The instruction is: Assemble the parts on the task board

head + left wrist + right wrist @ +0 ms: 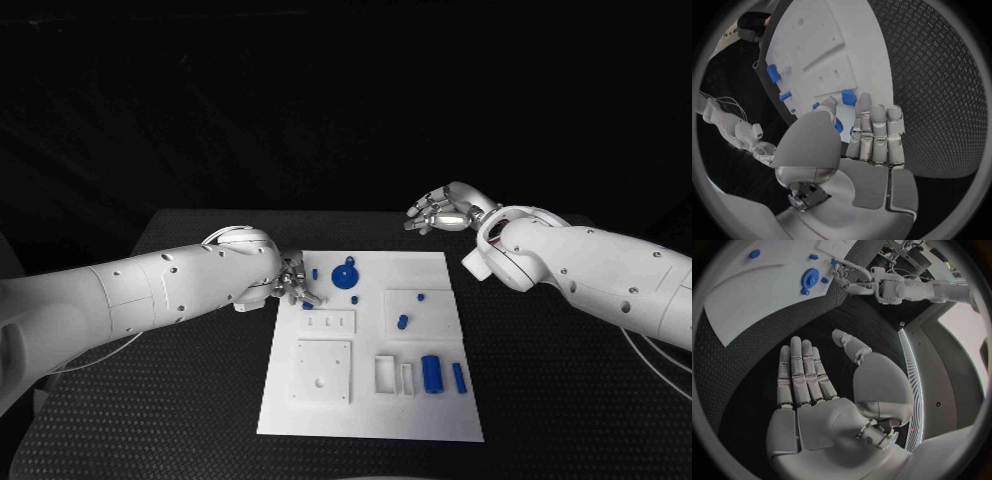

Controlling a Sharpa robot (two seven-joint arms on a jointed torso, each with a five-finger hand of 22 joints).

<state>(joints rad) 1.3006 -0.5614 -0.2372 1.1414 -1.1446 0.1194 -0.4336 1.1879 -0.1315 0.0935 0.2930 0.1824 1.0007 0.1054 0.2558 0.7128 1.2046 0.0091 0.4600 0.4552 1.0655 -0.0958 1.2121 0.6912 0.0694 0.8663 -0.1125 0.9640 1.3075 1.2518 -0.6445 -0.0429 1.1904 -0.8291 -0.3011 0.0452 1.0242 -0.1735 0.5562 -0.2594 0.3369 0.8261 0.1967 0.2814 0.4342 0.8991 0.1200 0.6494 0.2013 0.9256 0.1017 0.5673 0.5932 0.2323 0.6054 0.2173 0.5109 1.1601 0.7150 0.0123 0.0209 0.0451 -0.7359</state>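
Reaching over the near-left edge of the task board (433,262), the left hand (296,287) hangs low at the board's upper left corner, fingers pointed down among the small blue parts there, and that looks like a pick lining up. From the left wrist view the thumb and fingers (873,131) stand side by side with a little blue piece (848,97) just beyond the fingertips and another (839,126) tucked between thumb and palm; whether that one is actually pinched I cannot tell, too much is hidden. The blue disc-shaped part (345,276) lies just beside the hand on the board, not touched. Over on the other side the right hand (440,213) is parked well apart from the board, beyond its far right corner, fingers straight and spread with nothing in them in its own wrist view (807,385), probably keeping clear while the left works. Down the board, the blue cylinder (431,373) and the slimmer blue pin (459,376) lie beside the two white open boxes (385,372), waiting their turn.
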